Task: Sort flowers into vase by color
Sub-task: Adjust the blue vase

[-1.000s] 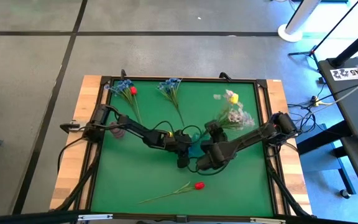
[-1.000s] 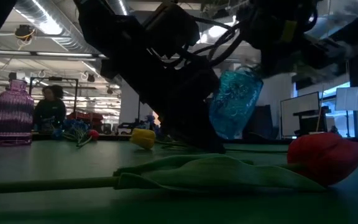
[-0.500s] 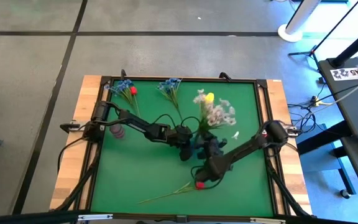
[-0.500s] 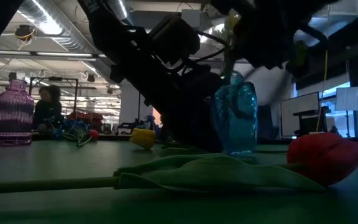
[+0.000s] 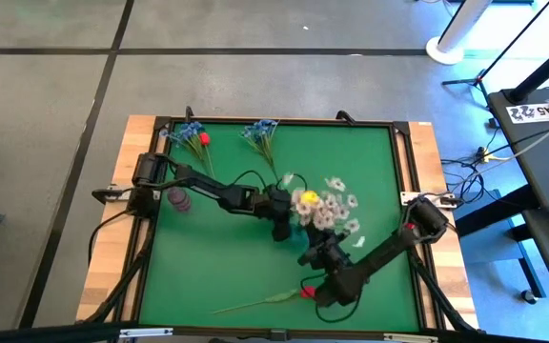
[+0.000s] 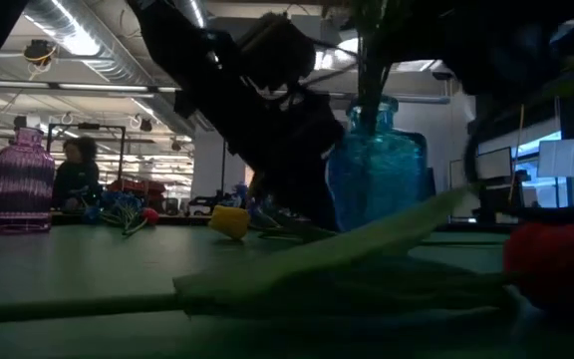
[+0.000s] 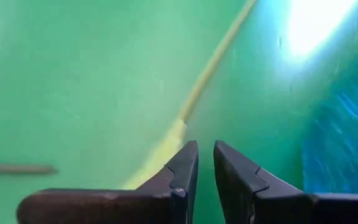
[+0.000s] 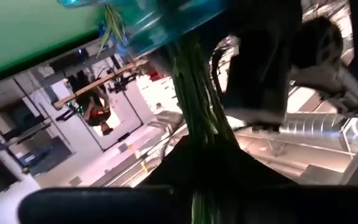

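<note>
Right gripper (image 5: 324, 255) grips flowers (image 5: 324, 205) standing in blue vase (image 6: 377, 165).

White-blossom sprigs (image 5: 334, 204) with a yellow bud (image 5: 307, 198) stand upright in the blue glass vase (image 6: 377, 178); a red tulip (image 5: 305, 292) lies flat near it; blue sprigs (image 5: 261, 133) lie well apart.

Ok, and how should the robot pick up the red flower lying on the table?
By its thin green stalk, near the middle, coming straight down with the fingers across it. The red tulip lies flat, and its bud sits close under the right arm. The right gripper holds the white flowers.
</note>
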